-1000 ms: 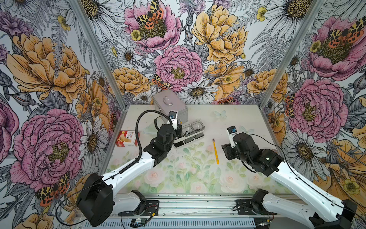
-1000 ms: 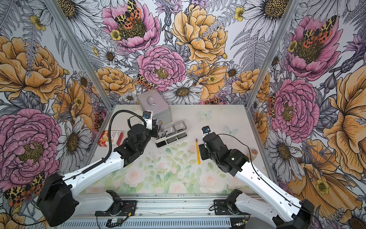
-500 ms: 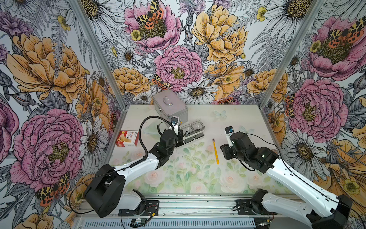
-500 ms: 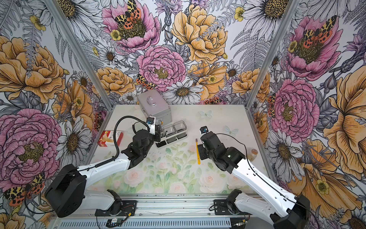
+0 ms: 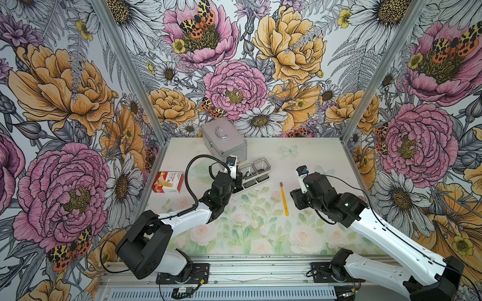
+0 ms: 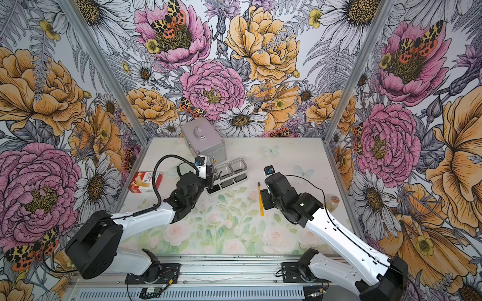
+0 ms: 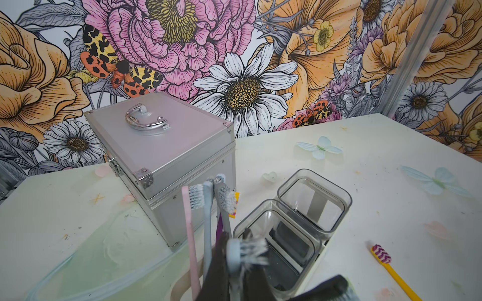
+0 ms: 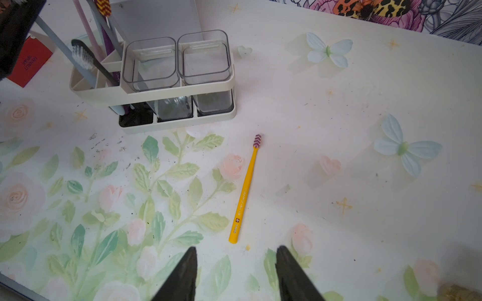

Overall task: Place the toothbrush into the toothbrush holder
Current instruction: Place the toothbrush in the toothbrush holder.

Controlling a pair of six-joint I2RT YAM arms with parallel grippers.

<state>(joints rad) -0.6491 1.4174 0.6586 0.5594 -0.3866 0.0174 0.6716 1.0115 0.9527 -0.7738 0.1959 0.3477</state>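
While the left gripper (image 7: 237, 276) is clamped on a grey toothbrush (image 7: 234, 251) over the white rectangular toothbrush holder (image 8: 156, 92), the right gripper (image 8: 234, 271) hangs part-open and empty near the yellow plastic toothbrush (image 8: 243, 195) lying in the middle of the table (image 8: 339, 117).

- A worktop (image 5: 260, 234) printed with pale roses and butterflies carries five items.
- A silver metal case (image 5: 224, 142) stands at the back.
- The toothbrush holder (image 5: 255, 179) sits just in front of the case.
- A yellow toothbrush (image 5: 283, 199) lies flat nearby, apart from the holder, with its bristles towards the back.
- A red-and-white box (image 5: 168, 181) rests by the left edge.
- A small jar (image 6: 333, 202) stands near the right edge.
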